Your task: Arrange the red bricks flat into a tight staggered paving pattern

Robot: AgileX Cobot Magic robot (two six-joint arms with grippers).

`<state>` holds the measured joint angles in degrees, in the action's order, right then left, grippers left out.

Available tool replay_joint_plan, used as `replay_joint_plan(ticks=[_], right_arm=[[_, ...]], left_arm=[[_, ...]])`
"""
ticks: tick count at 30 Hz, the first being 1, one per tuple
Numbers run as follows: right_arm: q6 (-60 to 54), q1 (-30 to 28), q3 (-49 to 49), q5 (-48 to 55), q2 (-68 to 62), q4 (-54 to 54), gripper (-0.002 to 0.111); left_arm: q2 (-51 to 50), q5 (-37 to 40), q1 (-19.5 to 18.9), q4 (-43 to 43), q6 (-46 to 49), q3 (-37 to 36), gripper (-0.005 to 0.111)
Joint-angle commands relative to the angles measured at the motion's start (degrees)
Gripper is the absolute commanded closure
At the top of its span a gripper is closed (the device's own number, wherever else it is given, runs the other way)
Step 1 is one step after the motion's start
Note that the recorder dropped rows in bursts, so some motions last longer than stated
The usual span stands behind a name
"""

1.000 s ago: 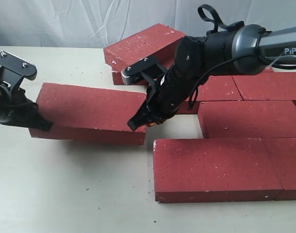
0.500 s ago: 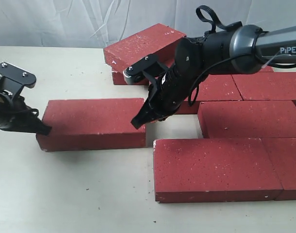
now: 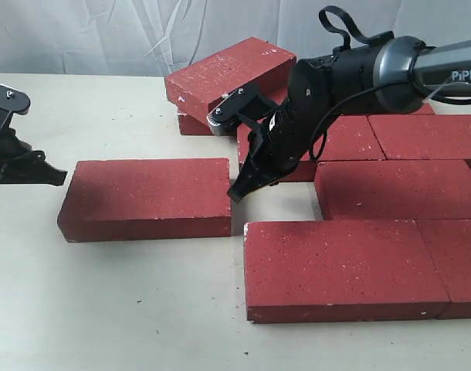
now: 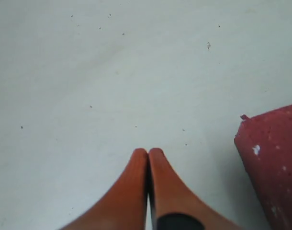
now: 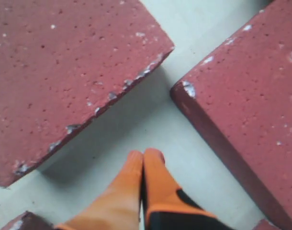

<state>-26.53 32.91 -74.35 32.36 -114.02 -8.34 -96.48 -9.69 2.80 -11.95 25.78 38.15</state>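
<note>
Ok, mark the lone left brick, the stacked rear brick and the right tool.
lone left brick (image 3: 147, 189): exterior view, centre of top face.
stacked rear brick (image 3: 228, 69): exterior view, top face.
right tool (image 5: 143, 157): right wrist view, between fingertips.

place: test lab — pale tabletop (image 3: 104, 309) | white sheet backdrop (image 3: 104, 31)

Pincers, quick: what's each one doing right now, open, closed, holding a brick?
Left pincer: closed, holding nothing.
Right pincer: closed, holding nothing.
</note>
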Motion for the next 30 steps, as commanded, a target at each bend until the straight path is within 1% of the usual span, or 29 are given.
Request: replay_joint_plan(ticks=[1,3,4,10,16,21,27,30], right_arm=[[-1.0,-0.2,-0.3,-3.5,-0.8,-1.2,0.109],[-1.0,-0.2,-0.3,-3.6,-1.2,-0.8,0.109],[-1.0,-0.2,-0.3,-3.6,-1.6,-0.8,0.109],[-1.1,-0.2,-0.3,-7.4,-4.3,-1.2,0.109],[-1.3,0.2,-0.3,-7.6,-4.4,-2.5,0.109],[-2.0,2.1,-0.3,-8.0,-4.4,-2.5,0.109],[-2.1,2.7,-0.3,-7.7,-4.3,-2.3,0.109],[-2.1,2.7,-0.3,-6.7,-3.6,-2.3,0.109]], left_arm=[[-2.9,9.1,-0.4,-0.4,-0.2,4.6,0.107],[-4.4,12.6,-0.4,-0.4,-0.2,6.1,0.107],[-4.8,12.8,-0.4,-0.4,-0.2,6.4,0.107],[-5.3,13.8,-0.3,-1.7,-0.1,6.6,0.107],[-5.3,14.8,1.1,-1.6,-0.1,6.6,0.107],[-5.3,15.1,2.5,-1.5,0.0,6.6,0.107],[-5.3,15.4,2.5,-1.5,0.0,6.7,0.107],[-5.3,17.1,2.5,-1.5,0.0,7.1,0.107]])
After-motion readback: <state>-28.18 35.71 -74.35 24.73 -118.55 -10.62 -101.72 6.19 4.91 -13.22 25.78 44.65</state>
